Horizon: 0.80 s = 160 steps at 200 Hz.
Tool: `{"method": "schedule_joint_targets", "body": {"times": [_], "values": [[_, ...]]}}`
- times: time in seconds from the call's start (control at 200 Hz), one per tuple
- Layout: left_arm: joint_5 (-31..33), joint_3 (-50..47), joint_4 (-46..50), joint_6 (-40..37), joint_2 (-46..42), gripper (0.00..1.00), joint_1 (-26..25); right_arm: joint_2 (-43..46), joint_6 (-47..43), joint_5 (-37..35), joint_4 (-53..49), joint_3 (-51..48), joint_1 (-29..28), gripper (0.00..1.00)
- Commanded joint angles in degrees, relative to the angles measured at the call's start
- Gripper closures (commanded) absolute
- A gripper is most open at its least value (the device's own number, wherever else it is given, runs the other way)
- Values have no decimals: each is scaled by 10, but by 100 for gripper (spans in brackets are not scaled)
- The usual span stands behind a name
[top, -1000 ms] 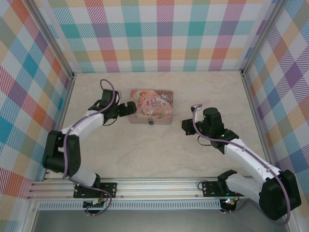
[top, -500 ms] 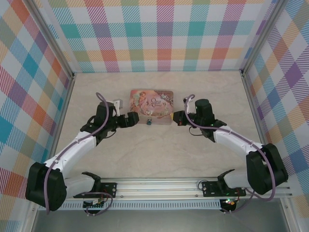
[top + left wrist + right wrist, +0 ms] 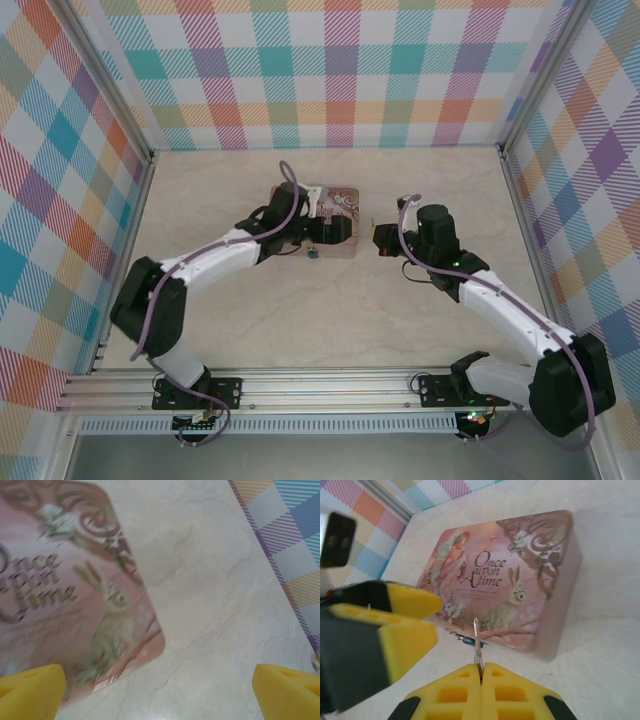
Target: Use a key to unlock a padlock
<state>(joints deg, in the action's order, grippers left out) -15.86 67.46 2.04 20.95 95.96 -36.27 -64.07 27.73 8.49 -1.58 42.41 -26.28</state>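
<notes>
The padlock (image 3: 313,252) is tiny and blue and hangs at the front edge of the pink illustrated tin (image 3: 346,198). My left gripper (image 3: 333,229) hovers over the tin's right half, open and holding nothing. In the left wrist view its yellow fingertips (image 3: 31,689) stand wide apart above the tin's corner (image 3: 75,595). My right gripper (image 3: 378,240) sits just off the tin's right end, shut on the key (image 3: 477,642). The thin silvery blade sticks out of the gripper (image 3: 481,669) toward the padlock (image 3: 469,641). The left gripper (image 3: 432,617) stands close on the left.
The tin (image 3: 505,575) lies flat on the pale marbled table (image 3: 330,320). Checked walls (image 3: 330,70) close off the back and both sides. The two grippers are near each other at the tin's front right corner.
My left arm has swung right, from beside the tin's left end to over the tin. My right gripper went toward the tin's right end with the key, then drew back slightly.
</notes>
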Motion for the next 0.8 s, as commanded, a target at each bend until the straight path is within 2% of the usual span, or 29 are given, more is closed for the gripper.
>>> {"method": "schedule_joint_targets", "body": {"times": [0.0, 0.19, 0.34, 0.56, 0.795], "values": [[-28, 55, 6, -19, 52, 5, -14, 35, -15, -46, -68, -15, 2, 100], [-32, 131, 51, -41, 123, 5, -28, 76, -27, -78, -128, -18, 4, 100], [-12, 153, 90, -62, 149, 5, -35, 87, -40, -96, -156, -11, 3, 100], [-2, 122, 110, -65, 136, 6, -50, 90, -54, -115, -191, 8, 9, 100], [6, 62, 107, -47, 98, 6, -79, 95, -55, -102, -202, 13, 30, 100]]}}
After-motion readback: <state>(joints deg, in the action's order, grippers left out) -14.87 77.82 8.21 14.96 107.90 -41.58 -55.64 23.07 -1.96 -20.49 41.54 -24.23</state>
